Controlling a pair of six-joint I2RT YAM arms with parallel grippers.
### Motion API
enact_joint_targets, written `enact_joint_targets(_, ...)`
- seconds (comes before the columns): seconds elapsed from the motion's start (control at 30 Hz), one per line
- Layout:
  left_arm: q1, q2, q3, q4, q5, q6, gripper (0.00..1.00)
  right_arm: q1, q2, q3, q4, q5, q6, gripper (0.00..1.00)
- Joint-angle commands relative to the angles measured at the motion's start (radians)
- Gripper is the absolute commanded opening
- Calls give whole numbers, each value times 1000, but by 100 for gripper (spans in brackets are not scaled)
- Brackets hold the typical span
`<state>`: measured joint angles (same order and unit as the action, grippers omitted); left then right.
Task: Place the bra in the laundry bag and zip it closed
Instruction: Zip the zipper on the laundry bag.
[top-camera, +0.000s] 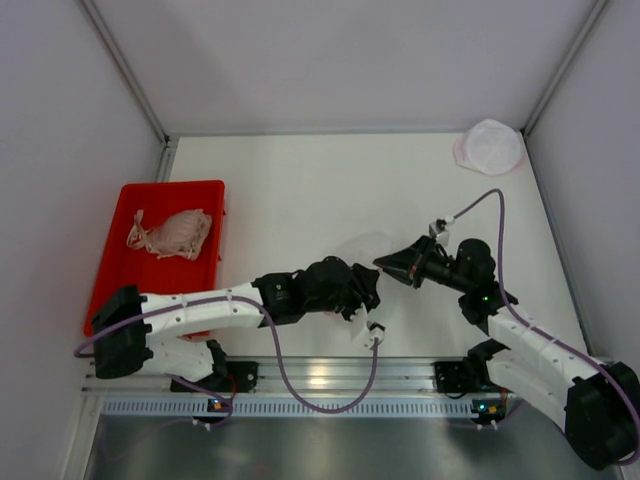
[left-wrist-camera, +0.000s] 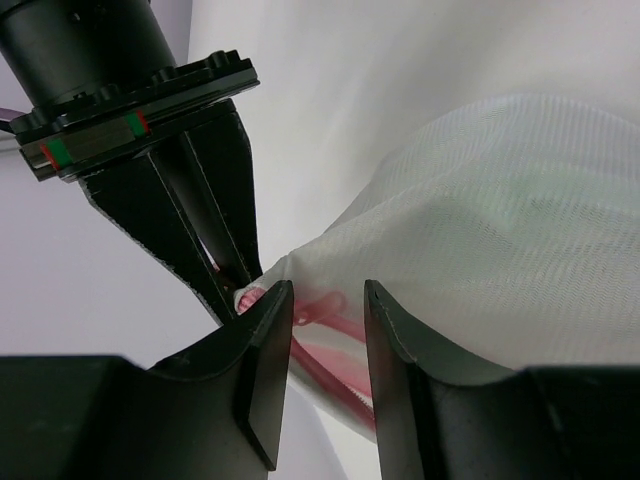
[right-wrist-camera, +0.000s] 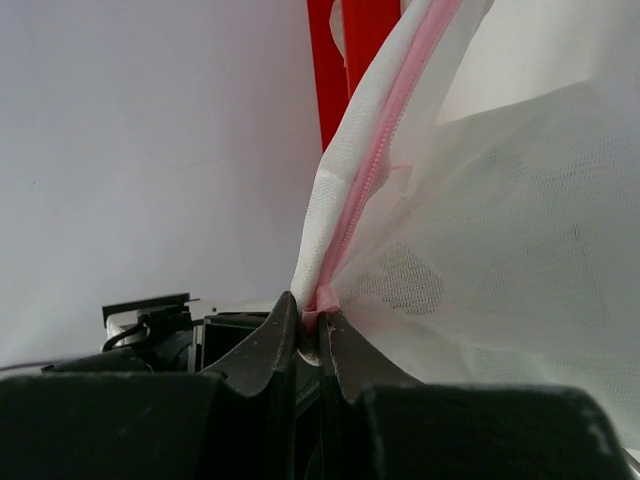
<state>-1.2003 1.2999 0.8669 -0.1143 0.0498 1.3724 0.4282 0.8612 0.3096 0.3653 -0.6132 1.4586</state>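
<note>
Pinching white mesh laundry bag (right-wrist-camera: 520, 220) at pink zipper (right-wrist-camera: 376, 170): right jaws; left jaws spread.

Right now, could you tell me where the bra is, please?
In the top view, the bra lies inside the red bin at the table's left edge.

2 arms (top-camera: 190, 310), white links with black joints. A purple cable (top-camera: 320, 405) trails along each. Left gripper (left-wrist-camera: 328, 292) black, with matte curved fingers (left-wrist-camera: 255, 370).
</note>
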Motion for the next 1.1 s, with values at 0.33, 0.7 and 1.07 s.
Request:
enact_joint_targets(0.33,15,-117,-126,257,-54,84,40,21,-7,3,-3,-125,-17,0)
enact_joint_targets(0.7,13,-148,-25,23,-131,-295,40,-28,-13,-50,-31,-194,-72,0)
enact_joint_targets(1.07,-1,-249,-109,22,-54,-273,42,-29,-37,-73,-106,-178,-96,0)
